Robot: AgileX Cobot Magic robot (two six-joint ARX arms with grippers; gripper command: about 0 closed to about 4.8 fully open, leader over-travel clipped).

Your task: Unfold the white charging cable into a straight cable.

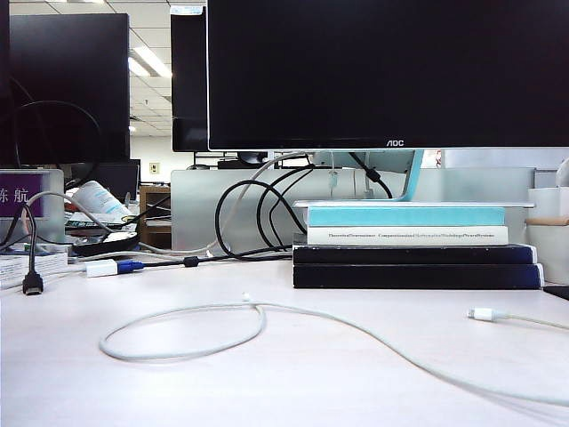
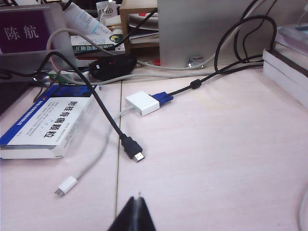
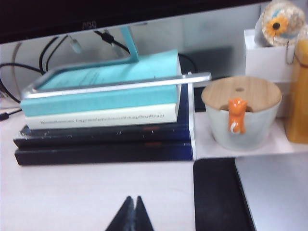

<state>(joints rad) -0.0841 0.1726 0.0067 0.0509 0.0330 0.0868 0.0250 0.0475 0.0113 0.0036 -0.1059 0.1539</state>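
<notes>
The white charging cable (image 1: 260,313) lies on the pale table in the exterior view. It curls into one wide loop at the front left, then runs off to the right. A small white plug (image 1: 481,314) rests at the right, and a thin tip (image 1: 247,298) pokes up by the loop's crossing. A short curve of the cable (image 2: 302,211) shows at the edge of the left wrist view. My left gripper (image 2: 138,197) is shut and empty above bare table, short of a black HDMI plug (image 2: 133,149). My right gripper (image 3: 132,198) is shut and empty in front of the book stack (image 3: 106,139). Neither gripper appears in the exterior view.
A white adapter block (image 2: 143,103) with a blue plug trails a thin lead to a small plug (image 2: 66,185). A blue-and-white box (image 2: 45,122) lies nearby. Black cables hang behind under the monitor (image 1: 382,71). A lidded cup (image 3: 240,115) and a black pad (image 3: 219,192) sit right of the books.
</notes>
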